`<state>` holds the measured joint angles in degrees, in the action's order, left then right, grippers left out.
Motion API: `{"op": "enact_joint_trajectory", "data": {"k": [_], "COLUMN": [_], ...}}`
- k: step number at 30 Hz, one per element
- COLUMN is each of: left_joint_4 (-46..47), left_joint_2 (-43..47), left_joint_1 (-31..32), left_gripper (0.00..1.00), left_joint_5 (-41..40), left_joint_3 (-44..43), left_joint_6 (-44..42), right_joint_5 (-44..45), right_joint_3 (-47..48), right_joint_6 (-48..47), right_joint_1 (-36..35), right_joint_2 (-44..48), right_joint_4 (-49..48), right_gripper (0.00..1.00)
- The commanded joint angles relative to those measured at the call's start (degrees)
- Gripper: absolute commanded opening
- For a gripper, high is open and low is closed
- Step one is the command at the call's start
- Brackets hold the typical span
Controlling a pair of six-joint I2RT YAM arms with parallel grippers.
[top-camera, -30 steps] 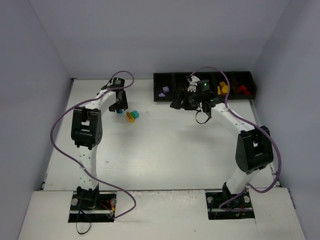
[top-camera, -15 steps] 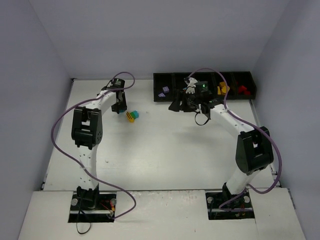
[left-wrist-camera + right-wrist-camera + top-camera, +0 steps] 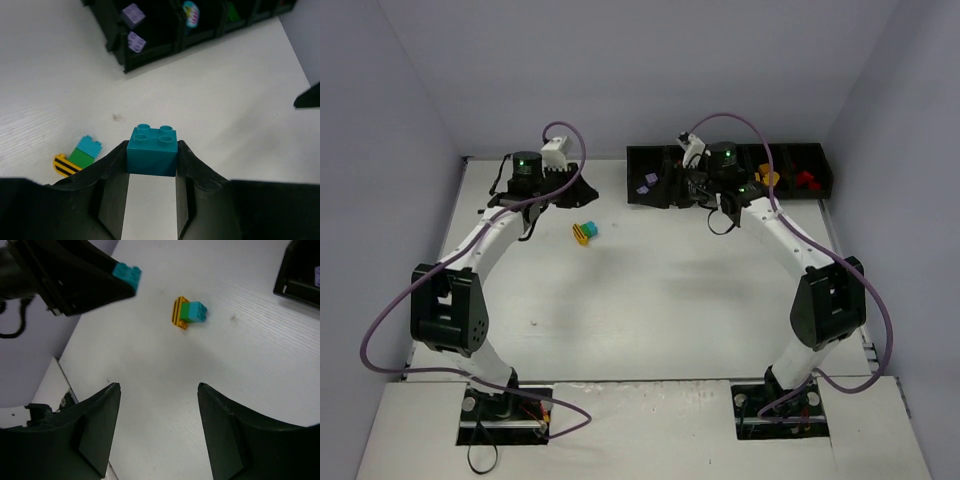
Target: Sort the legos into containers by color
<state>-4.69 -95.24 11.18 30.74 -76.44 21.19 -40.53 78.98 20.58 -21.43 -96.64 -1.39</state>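
Observation:
My left gripper [image 3: 151,156] is shut on a teal four-stud brick [image 3: 151,150] and holds it above the white table, behind a small stack. It also shows in the top view [image 3: 532,220] and in the right wrist view, with the teal brick [image 3: 126,274]. The stack [image 3: 585,232] is a teal brick on a green one on a yellow striped piece [image 3: 80,155] [image 3: 189,313]. My right gripper [image 3: 159,390] is wide open and empty, raised near the black tray's [image 3: 640,150] left half [image 3: 688,192].
The tray's bins hold lilac bricks [image 3: 647,183] [image 3: 133,15], yellow ones [image 3: 765,178] and red ones [image 3: 806,180]. A green piece [image 3: 231,10] and a teal rounded piece [image 3: 190,12] lie in the middle bins. Grey walls close in on three sides.
My left gripper has risen from beside the stack and swung right with the teal brick in it. My right gripper has moved back and up toward the tray.

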Motion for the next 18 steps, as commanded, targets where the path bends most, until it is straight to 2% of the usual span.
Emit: {"op": "enact_joint_trajectory", "data": {"k": [1,5,8,14,15,18], "left_joint_4": [9.5,6.6,0.1,-3.0,-3.5,-2.1], "left_joint_2": [2.7,4.0,4.7,6.7,7.3,9.1], "left_joint_1": [-0.4,0.2,1.1,3.9,5.4,7.9], "left_gripper": [0.02,0.02,0.02,0.02,0.02,0.02], "left_joint_5": [14.3,17.3,17.3,15.9,15.4,13.0], "left_joint_3": [2.4,2.5,0.8,-0.1,0.0,1.6], "left_joint_6": [-9.8,-18.6,-26.8,-38.0,-42.0,-45.4], "right_joint_5": [-8.1,-10.2,-11.6,-13.7,-14.0,-14.5], "right_joint_3": [5.9,8.0,8.6,9.9,10.1,11.2], "right_joint_6": [4.4,7.3,9.5,12.7,12.9,13.3], "right_joint_1": [-0.4,-1.1,-1.2,-1.5,-1.7,-2.3], "right_joint_2": [1.1,-0.6,-1.9,-5.0,-5.1,-6.2], "right_joint_4": [-2.8,-2.7,-2.8,-2.8,-2.8,-2.8], "right_gripper": [0.59,0.64,0.65,0.65,0.65,0.64]}}
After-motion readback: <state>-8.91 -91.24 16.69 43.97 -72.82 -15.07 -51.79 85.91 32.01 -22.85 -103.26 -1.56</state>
